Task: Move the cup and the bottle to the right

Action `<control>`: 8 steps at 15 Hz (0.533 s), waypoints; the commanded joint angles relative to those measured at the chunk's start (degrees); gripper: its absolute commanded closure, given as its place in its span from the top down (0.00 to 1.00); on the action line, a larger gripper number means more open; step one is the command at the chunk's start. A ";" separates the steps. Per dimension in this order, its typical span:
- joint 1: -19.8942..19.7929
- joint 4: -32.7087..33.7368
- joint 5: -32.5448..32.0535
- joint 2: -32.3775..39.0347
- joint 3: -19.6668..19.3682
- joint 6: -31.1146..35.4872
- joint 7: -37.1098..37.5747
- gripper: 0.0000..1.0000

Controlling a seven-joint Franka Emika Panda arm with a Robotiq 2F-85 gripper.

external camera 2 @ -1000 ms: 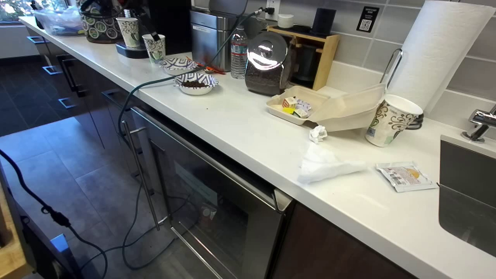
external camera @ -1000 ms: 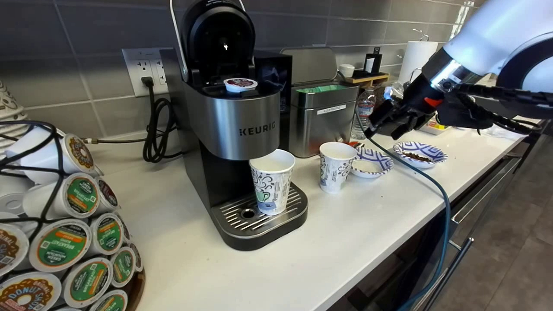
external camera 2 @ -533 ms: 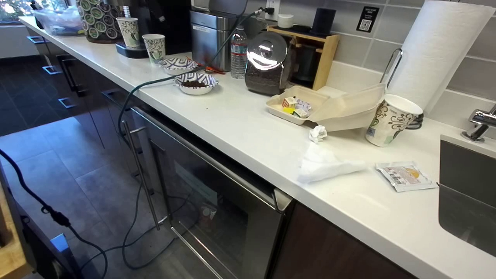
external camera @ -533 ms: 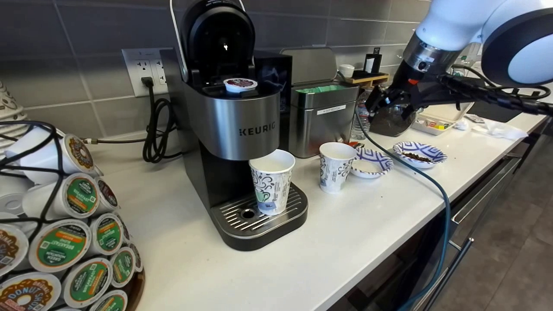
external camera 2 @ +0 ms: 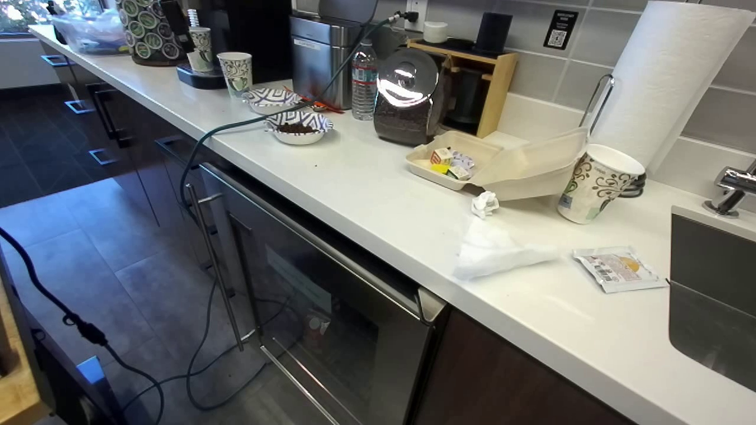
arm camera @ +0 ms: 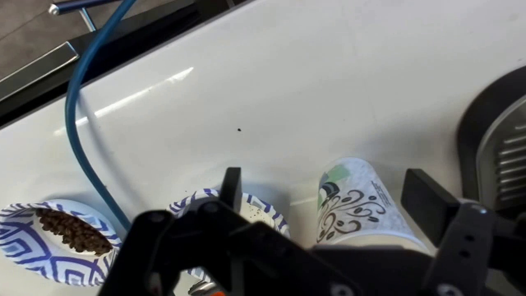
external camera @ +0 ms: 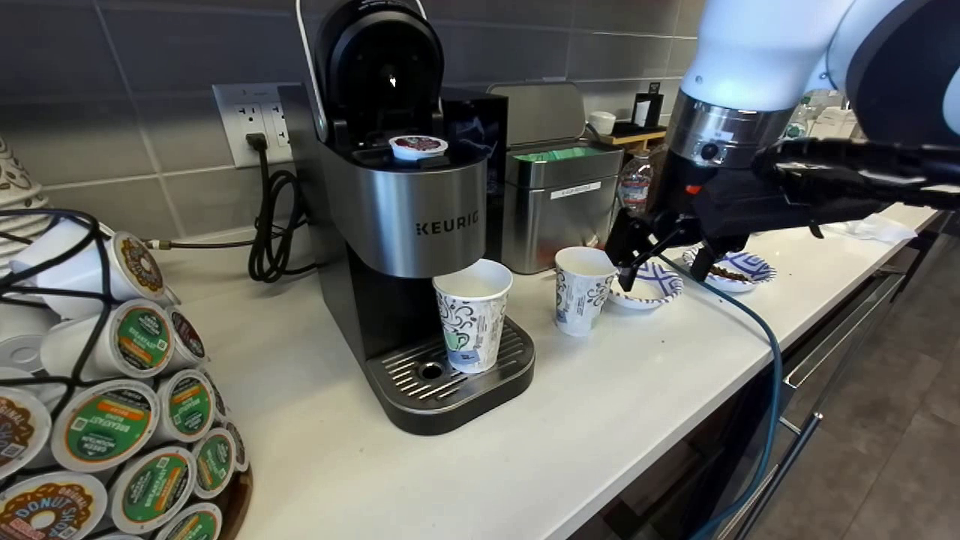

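Observation:
The cup (external camera: pixel 581 292), white with a dark swirl print, stands upright on the counter beside the coffee machine. My gripper (external camera: pixel 664 274) is open and low over the counter, with one fingertip near the cup's rim. In the wrist view the cup (arm camera: pixel 357 197) shows between the spread fingers (arm camera: pixel 429 201), nearer the right one, with a clear gap only on the left side. Contact does not show. The bottle (external camera 2: pixel 364 82), clear with a red and blue label, stands upright between the metal bin and a dark jar. The arm hides part of the bottle (external camera: pixel 635 184) in an exterior view.
The coffee machine (external camera: pixel 412 217) holds another printed cup (external camera: pixel 472 322) on its tray. Beside the counter cup sit two shallow blue-patterned bowls, one (external camera 2: pixel 297 139) with dark beans. A blue-green cable (arm camera: pixel 70 102) crosses the counter edge. A third cup (external camera 2: pixel 596 183) stands near the sink.
My gripper has come closer to the counter cup and bowls, staying open. In an exterior view the dark finger has shifted left. The cup and bottle have not moved.

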 commanded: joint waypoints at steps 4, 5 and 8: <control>-3.75 3.17 -1.03 4.06 0.69 9.75 7.61 1.00; -3.83 3.64 -1.86 4.86 0.30 10.77 8.99 1.00; -3.17 4.34 -6.70 6.90 -1.62 14.10 14.49 1.00</control>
